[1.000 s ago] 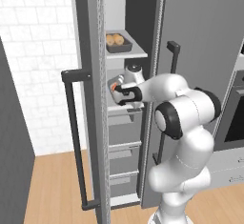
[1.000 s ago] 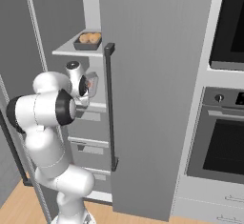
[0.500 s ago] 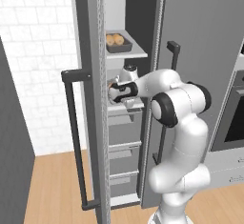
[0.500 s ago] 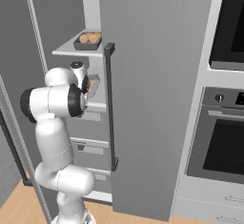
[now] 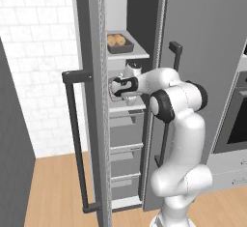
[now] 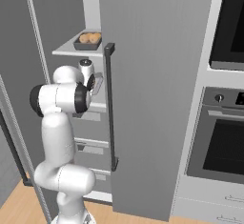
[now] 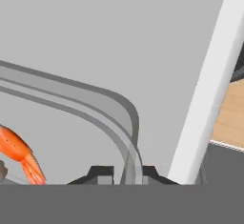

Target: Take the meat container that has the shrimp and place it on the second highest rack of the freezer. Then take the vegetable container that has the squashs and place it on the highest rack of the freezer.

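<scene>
My gripper (image 7: 127,174) is shut on the rim of the meat container (image 7: 86,118), a light-grey tray with the orange-red shrimp (image 7: 19,152) lying in it at the lower left. From the base views, the gripper (image 5: 115,87) (image 6: 93,82) reaches into the open freezer (image 5: 91,23) and holds the meat container (image 6: 99,82) just above a pale shelf (image 5: 126,109). One shelf higher stands the vegetable container (image 5: 119,43) (image 6: 88,40), dark grey with tan squashes in it.
The freezer's left door (image 5: 89,124) stands open with a long dark bar handle (image 5: 76,139); the right door (image 6: 143,75) carries another handle (image 6: 111,104). Grey drawers (image 5: 126,148) sit below the shelves. A built-in oven (image 6: 224,142) is at the right.
The arm has stretched further into the freezer, carrying the shrimp tray a little deeper and higher; the elbow has risen. The squash tray has stayed put.
</scene>
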